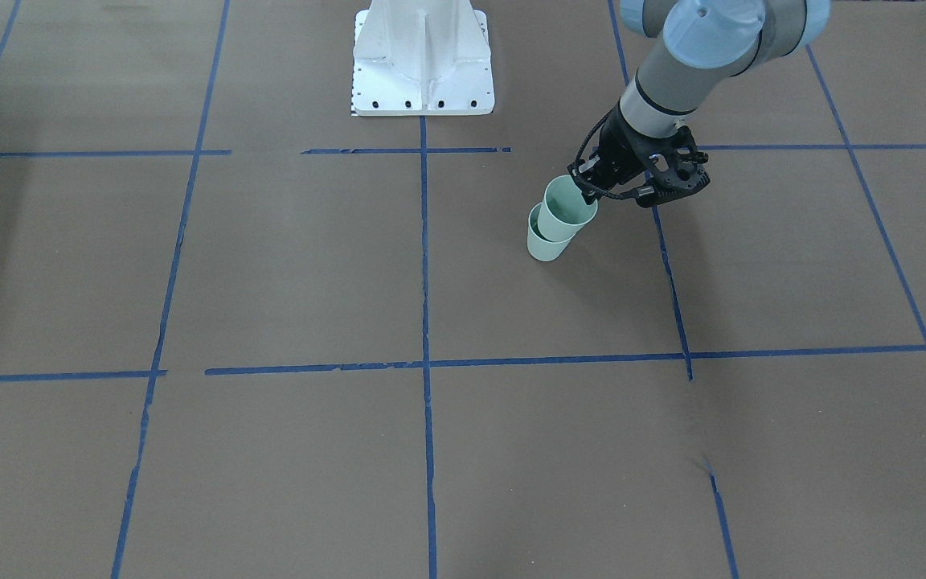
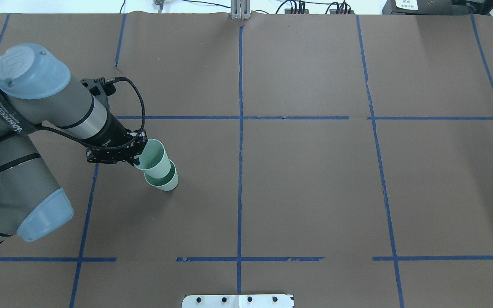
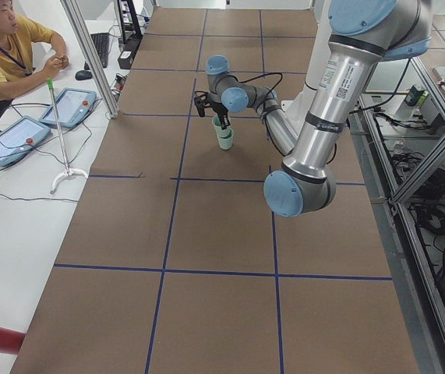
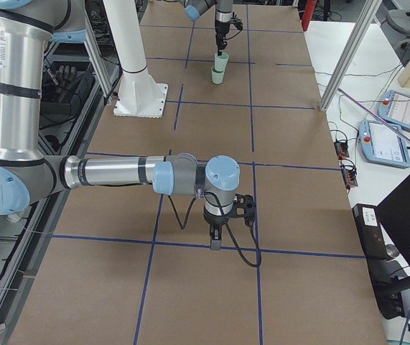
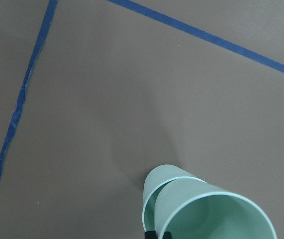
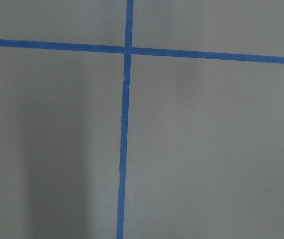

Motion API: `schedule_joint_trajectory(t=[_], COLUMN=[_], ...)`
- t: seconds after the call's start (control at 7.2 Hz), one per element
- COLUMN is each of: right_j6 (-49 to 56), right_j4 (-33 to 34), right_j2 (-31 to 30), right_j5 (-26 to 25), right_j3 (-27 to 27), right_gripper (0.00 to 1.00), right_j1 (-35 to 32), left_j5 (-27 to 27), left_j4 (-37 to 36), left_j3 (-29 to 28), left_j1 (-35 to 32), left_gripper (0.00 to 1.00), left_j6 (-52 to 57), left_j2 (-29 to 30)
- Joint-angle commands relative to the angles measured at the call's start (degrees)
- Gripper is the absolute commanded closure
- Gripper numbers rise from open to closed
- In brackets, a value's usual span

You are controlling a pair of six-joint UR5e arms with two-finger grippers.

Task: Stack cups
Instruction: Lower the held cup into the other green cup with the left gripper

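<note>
Two pale mint-green cups stand left of the table's middle line in the overhead view. The lower cup [image 2: 168, 184] [image 1: 545, 244] stands upright on the brown table. The upper cup [image 2: 154, 160] [image 1: 566, 211] is tilted, with its base inside the lower cup's mouth. My left gripper [image 2: 137, 156] [image 1: 589, 190] is shut on the upper cup's rim on the side nearer the arm. In the left wrist view the upper cup [image 5: 216, 214] overlaps the lower cup [image 5: 154, 186]. My right gripper [image 4: 215, 244] points down just above the table, far from the cups; I cannot tell if it is open.
The white robot base [image 1: 423, 60] stands at the robot's edge of the table. Blue tape lines [image 2: 240, 128] form a grid on the brown cover. An operator [image 3: 4, 47] sits with tablets [image 3: 70, 105] beyond the table's far side.
</note>
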State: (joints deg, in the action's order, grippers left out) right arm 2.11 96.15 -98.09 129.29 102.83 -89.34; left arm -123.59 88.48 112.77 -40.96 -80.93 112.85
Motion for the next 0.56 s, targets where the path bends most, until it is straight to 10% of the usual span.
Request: schedule_joint_trajectory(t=[0.0,0.14,0.28,0.42], right_j6=[0.0,0.0,0.0,0.0], right_j4=[0.0,0.0,0.0,0.0], right_j2=[0.0,0.0,0.0,0.0], right_j5=[0.0,0.0,0.0,0.0], right_j3=[0.0,0.0,0.0,0.0], right_gripper=[0.0,0.0,0.0,0.0], right_j1=[0.05,-0.04,-0.04,-0.04], left_j5=[-0.07,-0.07,0.19,0.46], left_j4=[0.03,0.03,0.03,0.03], left_j3=[-0.26,-0.36,-0.44,-0.36], left_j1=[0.09,0.26,0.61,0.7], left_gripper=[1.0,1.0,0.74,0.11], left_j6=[0.07,-0.01,-0.1,-0.45], left_j2=[0.09,0.01,0.01,0.01])
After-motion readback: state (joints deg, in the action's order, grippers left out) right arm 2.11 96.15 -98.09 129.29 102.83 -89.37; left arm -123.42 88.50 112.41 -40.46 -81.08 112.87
